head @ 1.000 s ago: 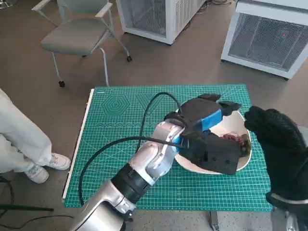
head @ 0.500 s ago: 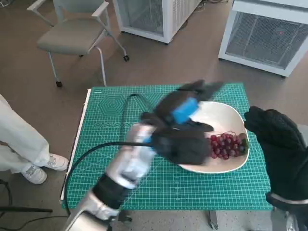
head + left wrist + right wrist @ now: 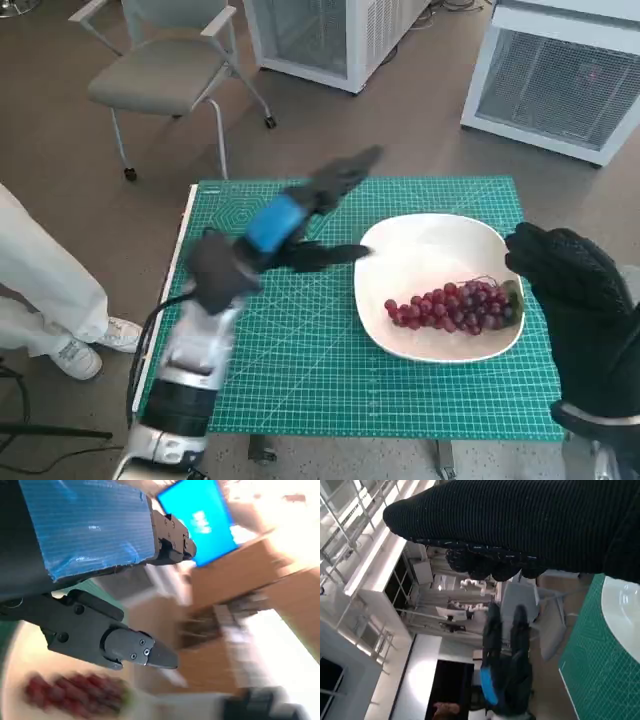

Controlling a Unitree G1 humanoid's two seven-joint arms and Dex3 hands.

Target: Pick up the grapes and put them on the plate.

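A bunch of red grapes (image 3: 455,305) lies on the white plate (image 3: 420,235), toward its right side. My left hand (image 3: 300,215), motion-blurred, hangs over the green mat left of the plate with its fingers apart and nothing in them. In the left wrist view the blue-taped hand (image 3: 85,525) spreads its fingers (image 3: 125,647) above the blurred grapes (image 3: 75,695). My gloved right hand (image 3: 570,290) hovers at the plate's right edge, fingers curled in and holding nothing. The right wrist view shows the glove (image 3: 520,525), the left hand (image 3: 505,675) beyond it and the plate's rim (image 3: 622,610).
The green cutting mat (image 3: 300,370) covers the small table. A grey chair (image 3: 165,75) stands behind the table's left corner, and white cabinets (image 3: 550,85) stand at the back. A person's leg and shoe (image 3: 60,310) are at the left.
My left hand has let go of the grapes, which now lie on the plate, and has swung away to the left over the mat. The right hand has stayed put.
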